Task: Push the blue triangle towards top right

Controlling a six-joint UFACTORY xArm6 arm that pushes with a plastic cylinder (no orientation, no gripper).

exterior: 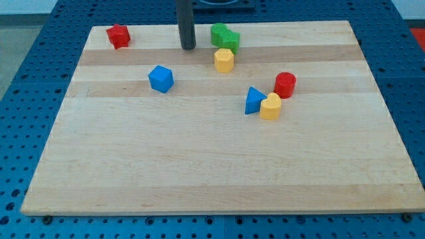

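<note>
Near the top edge of the wooden board [212, 172], a little left of its middle, my tip [188, 47] rests on the surface; it is a plain rod end, with no jaws to open or close. Well apart from it, down toward the view's right, lies the blue triangle [253, 101], in the board's right half and nearer the top edge than the bottom. A yellow block [271, 106] touches the triangle's right side, and a red cylinder [285, 84] stands just above that yellow block. Between my tip and the triangle sits a second yellow block [224, 60], with a green block [224, 36] just above it by the top edge. A blue block [161, 78] lies below and left of my tip. A red block [118, 36] sits at the top left corner.
</note>
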